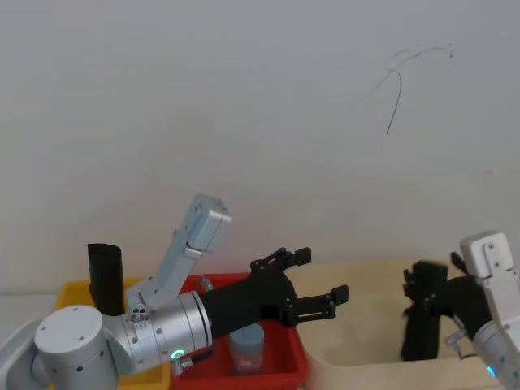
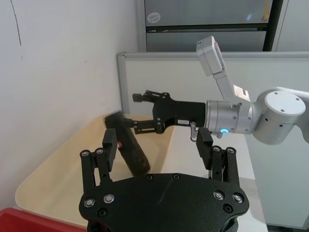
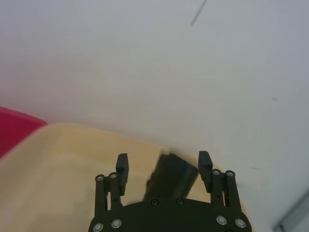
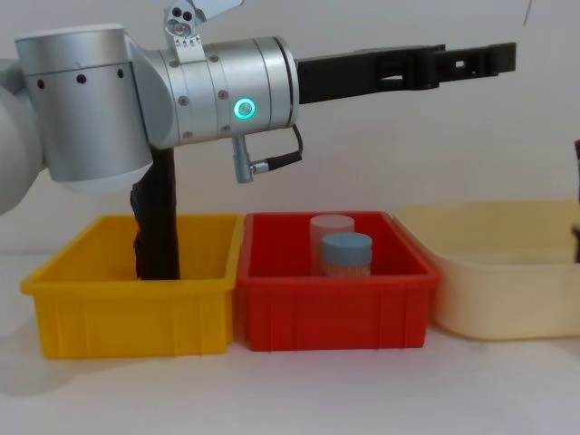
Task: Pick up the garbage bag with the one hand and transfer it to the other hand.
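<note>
The garbage bag (image 2: 131, 153) leans tilted inside the cream bin (image 4: 498, 290), at the right end of the row of bins on the tabletop. The right hand (image 3: 164, 164) is beside its upper end with its fingers spread. The roll's top sits between them, and no finger is pressed against it. The left hand (image 1: 323, 275) hangs in the air over the red bin (image 4: 331, 313), released and empty, pointing toward the right hand. A slimmer black roll (image 4: 159, 227) stands in the yellow bin (image 4: 127, 308).
</note>
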